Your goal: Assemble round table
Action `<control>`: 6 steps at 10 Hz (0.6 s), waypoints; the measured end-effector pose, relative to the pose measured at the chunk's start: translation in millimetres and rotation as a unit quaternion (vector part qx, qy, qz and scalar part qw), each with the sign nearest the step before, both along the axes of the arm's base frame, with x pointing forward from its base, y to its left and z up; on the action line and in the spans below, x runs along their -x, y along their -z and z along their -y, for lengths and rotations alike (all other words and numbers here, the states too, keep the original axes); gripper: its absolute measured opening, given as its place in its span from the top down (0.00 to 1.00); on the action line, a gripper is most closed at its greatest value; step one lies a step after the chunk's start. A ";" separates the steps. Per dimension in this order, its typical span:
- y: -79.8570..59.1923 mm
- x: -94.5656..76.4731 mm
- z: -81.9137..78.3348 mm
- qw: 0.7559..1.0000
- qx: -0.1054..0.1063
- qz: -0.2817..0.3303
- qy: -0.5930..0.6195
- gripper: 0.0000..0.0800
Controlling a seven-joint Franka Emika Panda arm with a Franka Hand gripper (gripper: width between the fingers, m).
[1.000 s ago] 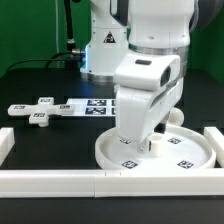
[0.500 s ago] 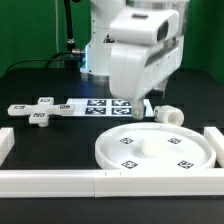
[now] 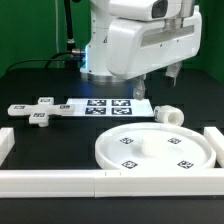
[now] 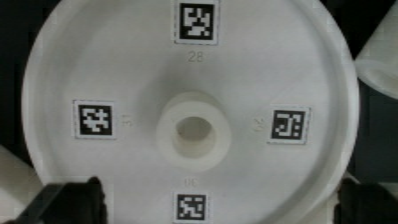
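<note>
Black tabletop (image 3: pixel 30 85); gripper (image 3: pixel 171 73) high above round disc (image 3: pixel 155 150), jaws apart, holding nothing.

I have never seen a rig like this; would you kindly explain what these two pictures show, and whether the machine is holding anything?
The big white machine is a robot arm. Its two-finger gripper hangs above the table, open and holding nothing.

The exterior view comes from a camera standing off the arm. The wrist view comes from a camera on the arm's wrist, looking down onto the round disc.

On the black table lie loose white furniture parts:
- the large rimmed disc
- a short cylinder post, on its side just beyond the disc
- a cross-shaped piece, toward the exterior view's left

The flat sheet with printed squares is the marker board, part of the rig. White border rails edge the work area.
</note>
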State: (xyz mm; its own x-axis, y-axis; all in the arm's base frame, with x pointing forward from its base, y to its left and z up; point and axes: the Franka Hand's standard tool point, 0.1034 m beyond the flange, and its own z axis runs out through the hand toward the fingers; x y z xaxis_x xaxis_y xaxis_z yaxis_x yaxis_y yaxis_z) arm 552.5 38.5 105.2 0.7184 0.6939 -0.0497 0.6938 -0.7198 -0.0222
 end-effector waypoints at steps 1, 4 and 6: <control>0.1 0.1 -0.1 1.000 0.000 0.000 0.001 0.19; 5.8 10.8 -0.9 0.990 0.004 0.007 0.138 0.19; 13.7 29.1 -18.0 0.964 0.012 0.003 0.266 0.19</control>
